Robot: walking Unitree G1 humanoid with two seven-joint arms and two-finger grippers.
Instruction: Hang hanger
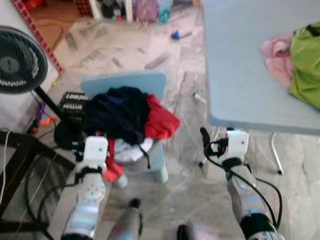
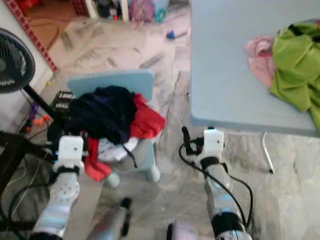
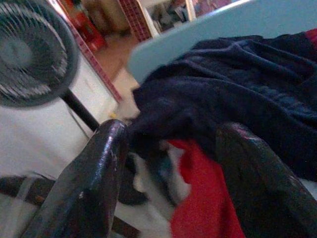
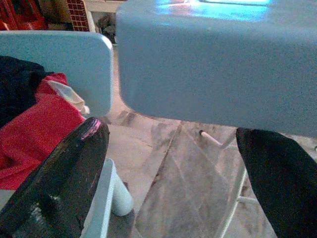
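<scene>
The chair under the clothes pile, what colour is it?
Light blue chair, clearest in the left eye view.

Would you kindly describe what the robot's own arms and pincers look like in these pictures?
Both arms are silver and segmented, each ending in a white boxy wrist block. Black cables loop loosely along them, most plainly beside the right arm. The left pincer and the right pincer each have two long, glossy black fingers with rounded tips. No markings are legible.

Blue chair w/ dark, red clothes pile; fan left; blue table right w/ green cloth.
</scene>
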